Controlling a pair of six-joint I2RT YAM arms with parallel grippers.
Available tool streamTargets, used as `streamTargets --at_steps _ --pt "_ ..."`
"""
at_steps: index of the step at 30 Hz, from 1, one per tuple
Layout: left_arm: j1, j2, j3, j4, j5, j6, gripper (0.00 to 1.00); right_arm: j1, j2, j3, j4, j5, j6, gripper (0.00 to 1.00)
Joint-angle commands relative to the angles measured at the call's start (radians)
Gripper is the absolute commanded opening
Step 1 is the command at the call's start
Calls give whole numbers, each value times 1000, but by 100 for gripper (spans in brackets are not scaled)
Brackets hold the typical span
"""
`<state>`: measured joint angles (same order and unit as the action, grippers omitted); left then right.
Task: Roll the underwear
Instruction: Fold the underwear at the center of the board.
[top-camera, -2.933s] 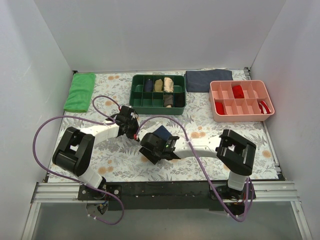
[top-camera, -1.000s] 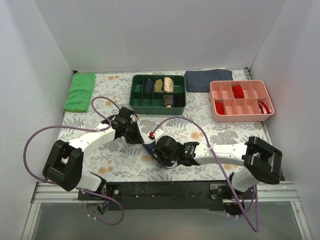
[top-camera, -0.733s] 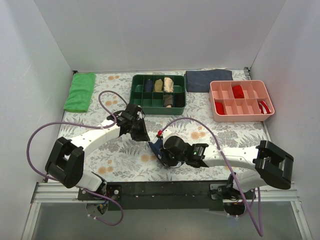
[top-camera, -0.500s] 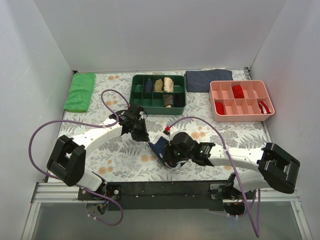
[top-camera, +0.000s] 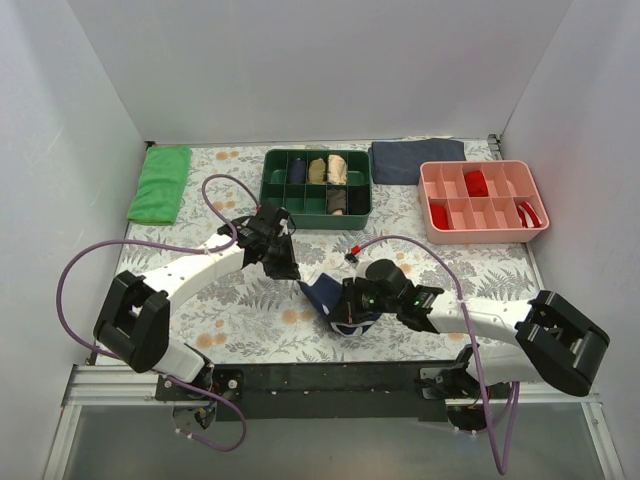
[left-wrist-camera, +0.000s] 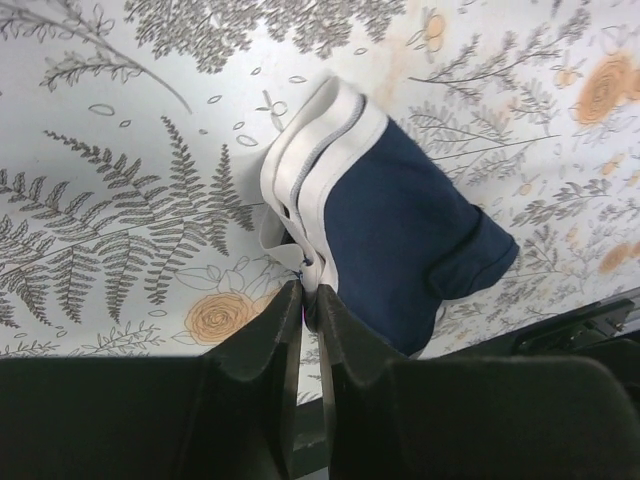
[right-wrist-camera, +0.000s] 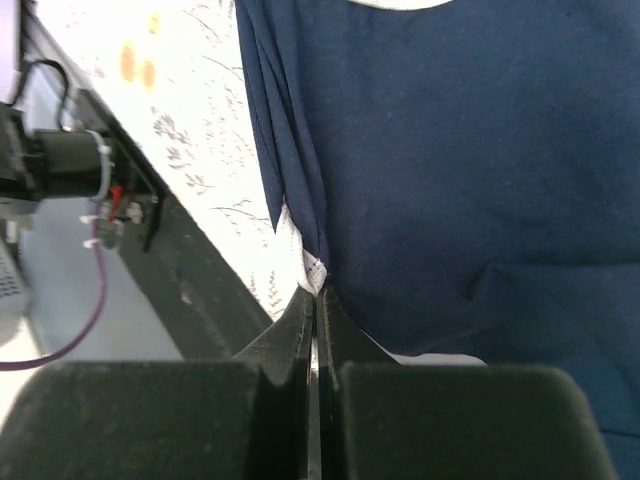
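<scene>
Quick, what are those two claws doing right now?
Left gripper: shut on the underwear, at its white waistband.
Right gripper: shut on the underwear's edge.

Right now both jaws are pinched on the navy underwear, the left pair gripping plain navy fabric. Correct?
No. The jaws of the left gripper pinch the white waistband of the underwear, not plain navy fabric, as the left wrist view shows. The right gripper is shut on the underwear too.

White-piped navy underwear (left-wrist-camera: 400, 230); white table (left-wrist-camera: 120, 130) with grey ferns, orange flowers
</scene>
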<state>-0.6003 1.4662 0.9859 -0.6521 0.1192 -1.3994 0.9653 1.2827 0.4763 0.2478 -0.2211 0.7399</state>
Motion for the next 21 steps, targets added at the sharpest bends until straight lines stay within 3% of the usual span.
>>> streamTargets --at_steps 1,12,21 --pt "2 -7 86 8 -12 34 11 -23 -39 -44 74 -108 68 2" --pt "2 -7 66 8 -16 36 11 -27 84 -21 105 -212 92 1" --pt "2 -21 10 42 -42 27 10 -16 86 145 -192 -60 -95 14"
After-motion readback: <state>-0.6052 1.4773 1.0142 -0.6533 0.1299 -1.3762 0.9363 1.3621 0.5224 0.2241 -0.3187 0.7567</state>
